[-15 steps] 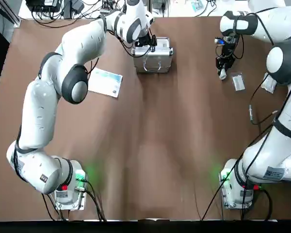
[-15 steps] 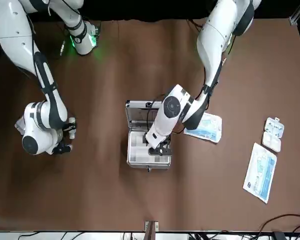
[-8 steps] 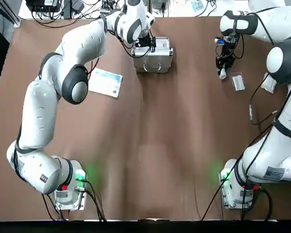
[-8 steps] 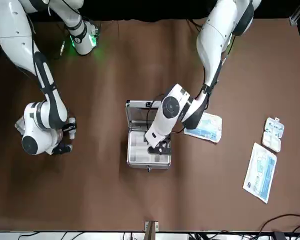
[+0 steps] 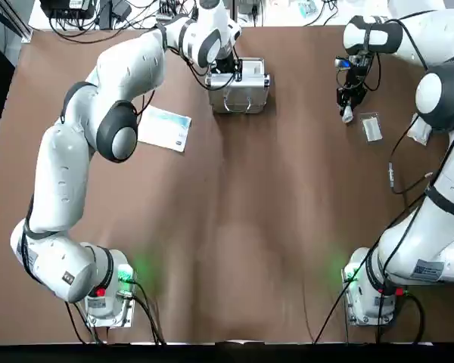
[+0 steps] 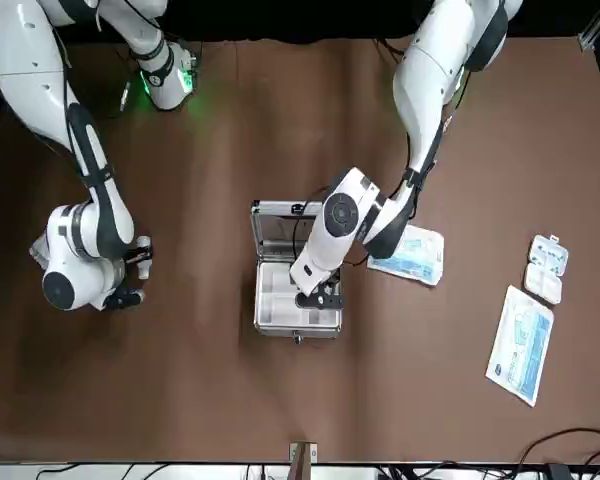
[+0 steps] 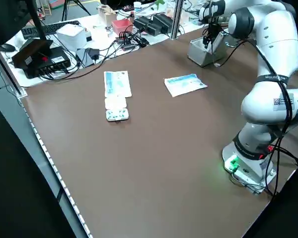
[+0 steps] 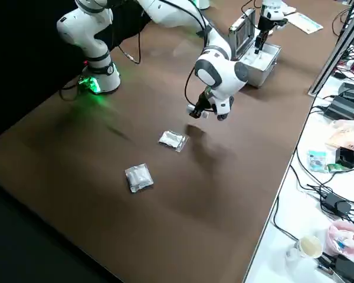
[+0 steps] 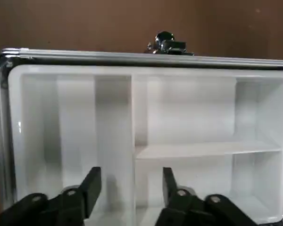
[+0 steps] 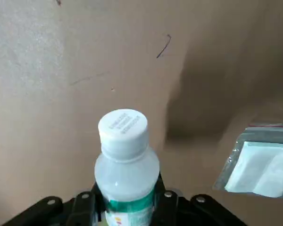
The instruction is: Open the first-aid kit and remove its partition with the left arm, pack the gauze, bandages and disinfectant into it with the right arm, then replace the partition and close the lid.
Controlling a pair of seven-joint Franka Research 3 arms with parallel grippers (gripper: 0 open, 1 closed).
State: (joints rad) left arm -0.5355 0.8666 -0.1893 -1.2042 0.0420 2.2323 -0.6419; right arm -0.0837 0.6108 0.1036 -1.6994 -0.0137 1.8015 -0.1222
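- Left pincer is spread above the cream partition, its fingers on either side of the long divider. Whether the tips reach below the divider's top I cannot tell.
- Judging by that, the step in hand is taking hold of the partition. Centre the divider between the fingers, get them low enough to bite on firm wall, then close gently.
- Lift straight up and level. The tray sits snugly inside the case rim, so a tilt could jam a corner or drag the first-aid kit along.
- Behind this pincer, on the robot's side, the lid stands raised; carrying the tray that way risks knocking it.
- To its left, a blue-printed packet lies near the case. Farther left are a second printed packet and a small white box. Pick a bare patch of counter between them for setting down.
- Right pincer, well to the right, has the disinfectant bottle clamped on its side between its fingers. Best held back until the tray is out.
- Near that pincer, two clear packets lie flat, probably the gauze and bandages; thin, slippery edges may make them awkward to pinch.
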